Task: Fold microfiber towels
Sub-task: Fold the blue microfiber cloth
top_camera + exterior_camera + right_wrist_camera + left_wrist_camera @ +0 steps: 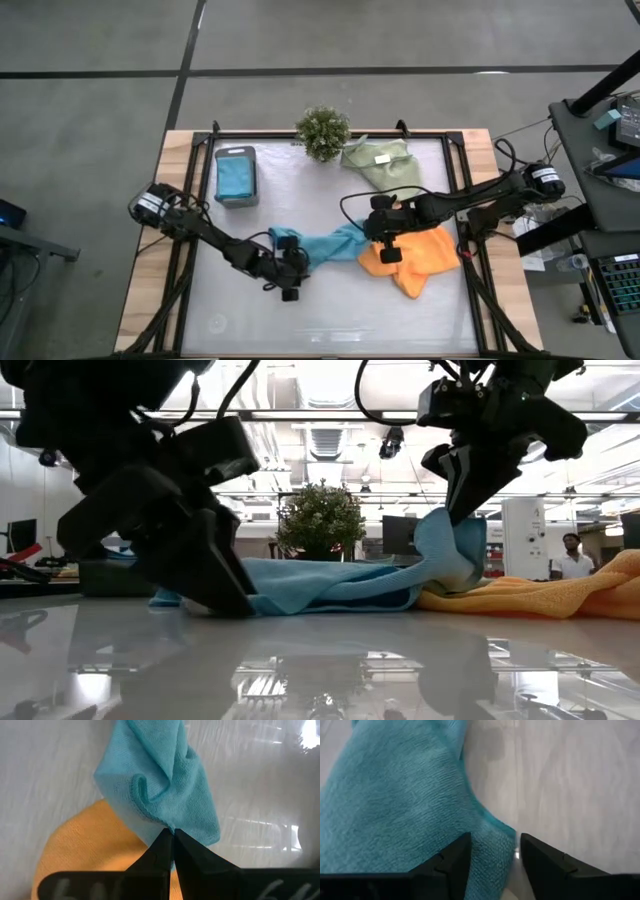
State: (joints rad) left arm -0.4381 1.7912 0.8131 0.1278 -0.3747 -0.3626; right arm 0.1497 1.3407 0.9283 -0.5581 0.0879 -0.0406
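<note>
Teal towel (330, 246): stretched across mid-table between both grippers, one end over the orange towel (415, 258).
Right gripper (172, 836): pinched tight on the towel's corner — lifted.
Left gripper (492, 851): fingers apart, straddling the other end's edge — low on the table.

high: straight down, whole table | low: table-level, roomward | wrists: close — shared: teal towel (330, 246)
</note>
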